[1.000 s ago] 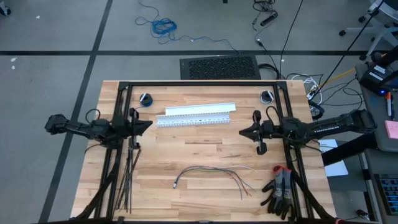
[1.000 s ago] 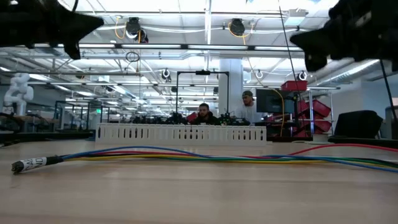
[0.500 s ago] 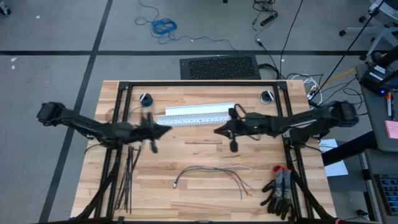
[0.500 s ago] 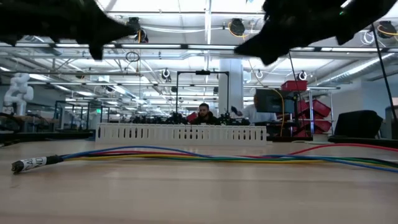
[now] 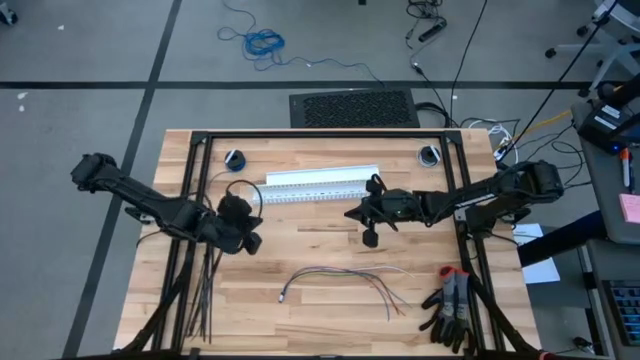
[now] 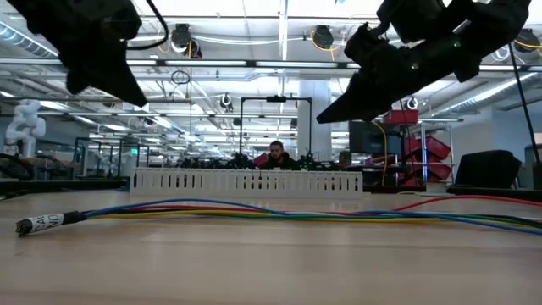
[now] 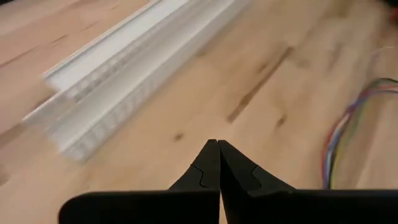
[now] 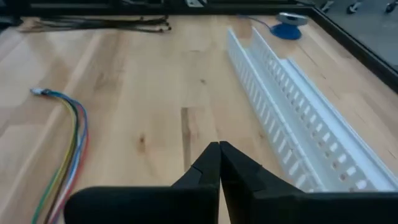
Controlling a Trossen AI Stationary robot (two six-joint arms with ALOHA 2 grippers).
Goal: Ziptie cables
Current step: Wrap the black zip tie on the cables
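- The cables (image 5: pixel 345 278) lie loose on the wooden table (image 5: pixel 330 230), in front of the white slotted channel (image 5: pixel 318 184) and well apart from it.
- In the low view the cables (image 6: pixel 254 212) run flat across the table with the channel (image 6: pixel 246 181) standing behind them, and people sit far off in the room beyond.
- The zipties (image 5: pixel 207 285) lie in a bunch near the table's left edge, off to the left of the channel and nearer the front than it.
- The left gripper (image 5: pixel 240 225) hangs above the table just left of the channel's left end. Its fingers are pressed tight together and it holds nothing.
- The right gripper (image 5: pixel 368 215) hangs above the table just in front of the channel's right end. Its fingers are pressed together too, and it is empty.
- A pair of gloves (image 5: pixel 450 305) lies right of the cables' splayed ends.
- This looks like the very start: nothing is picked up and no tie is around the cables.
- Next, I think one gripper needs to spread its fingers, go down to the zipties and pinch just one, while the other goes for the cables.
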